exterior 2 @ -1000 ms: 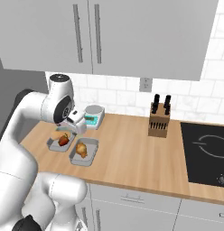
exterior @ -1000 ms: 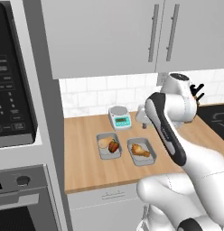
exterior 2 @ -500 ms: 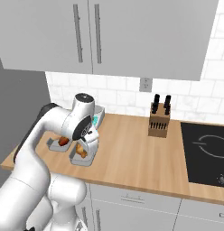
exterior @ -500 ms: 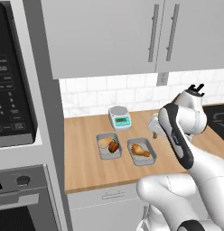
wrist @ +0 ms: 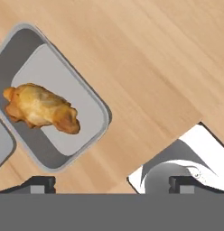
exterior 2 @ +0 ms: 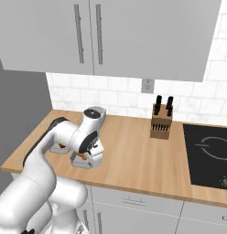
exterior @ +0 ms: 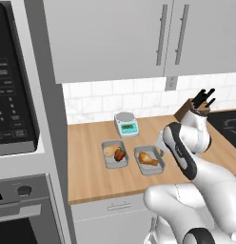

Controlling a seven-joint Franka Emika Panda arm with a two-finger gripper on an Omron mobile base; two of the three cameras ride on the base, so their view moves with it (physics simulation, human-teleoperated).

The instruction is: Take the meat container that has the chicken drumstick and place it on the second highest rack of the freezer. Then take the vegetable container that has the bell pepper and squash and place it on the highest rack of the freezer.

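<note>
Now my arm has swung down beside the meat container (wrist: 55,97) holding the chicken drumstick (wrist: 40,107). Gripper (wrist: 111,184) spread wide, empty, above the counter (wrist: 154,58).

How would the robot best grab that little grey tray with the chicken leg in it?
Probably by a rim. The meat tray is shallow with a thin raised lip, and the chicken drumstick fills its middle. Coming straight down, one finger inside and one outside the bare near edge, should avoid the meat. The open end effector hovers beside that edge. The vegetable tray crowds the far side.
</note>
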